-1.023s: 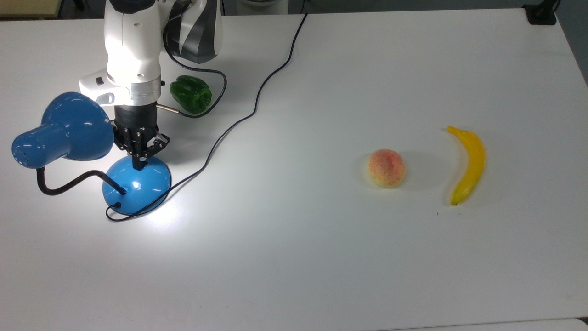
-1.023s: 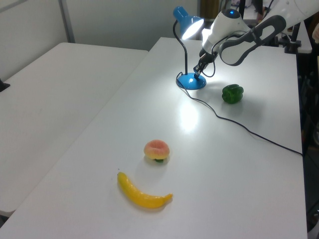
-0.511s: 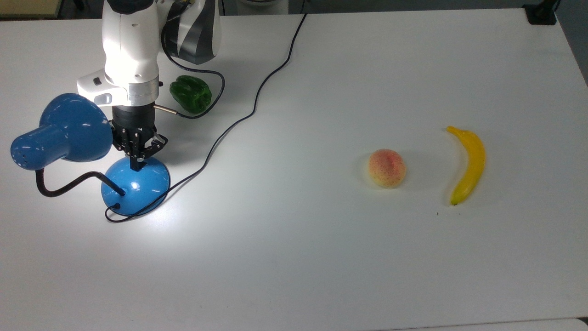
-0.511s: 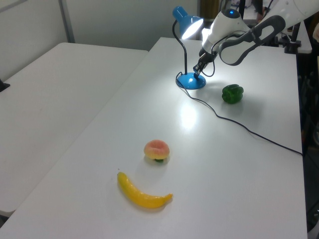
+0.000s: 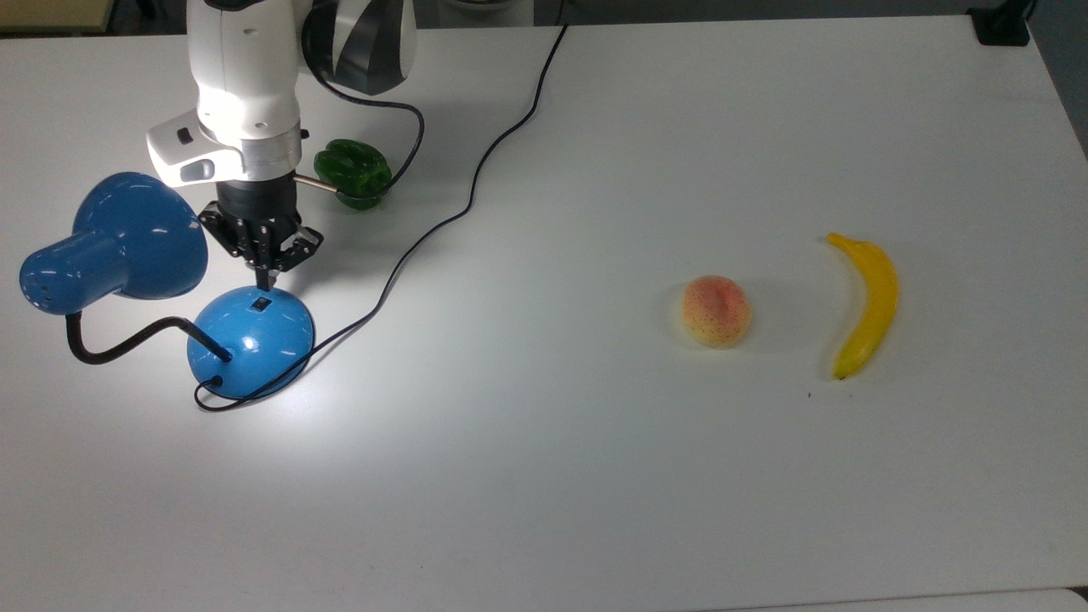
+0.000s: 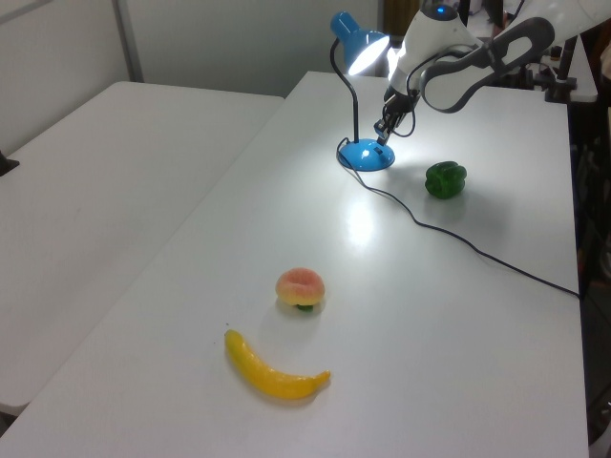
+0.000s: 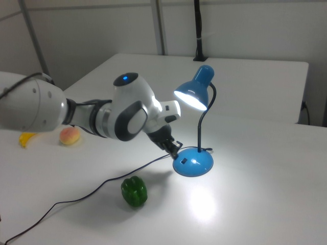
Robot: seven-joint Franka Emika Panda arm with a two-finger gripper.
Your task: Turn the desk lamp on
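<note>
The desk lamp (image 5: 170, 289) is seen standing on the white table (image 5: 595, 476) near the top view's left edge, toward the far left corner. Its round domed blue base (image 5: 252, 340) rests flat on the tabletop, and a small black switch (image 5: 262, 302) is set on the dome's far side. A black gooseneck (image 5: 119, 344) rises from the base and carries the blue bell-shaped shade (image 5: 115, 242). In the right view the shade (image 7: 195, 91) is shown glowing brightly inside, and a bright pool of light is cast on the tabletop in front of the base (image 7: 194, 162). The lamp is therefore lit. A black cord (image 5: 442, 212) is led from the base across the table to its far edge.

The gripper (image 5: 263, 274) is held just above and behind the base, apart from it, with its tip pointing down toward the switch. The fingers are seen drawn together into a single narrow point, with nothing held between them. In the left view the gripper (image 6: 384, 134) hangs just above the base (image 6: 367, 155).

A green bell pepper (image 5: 353, 174) lies close beside the arm, near the table's far edge. A peach (image 5: 716, 310) and a banana (image 5: 865, 302) lie side by side, well apart from the lamp, toward the top view's right edge.
</note>
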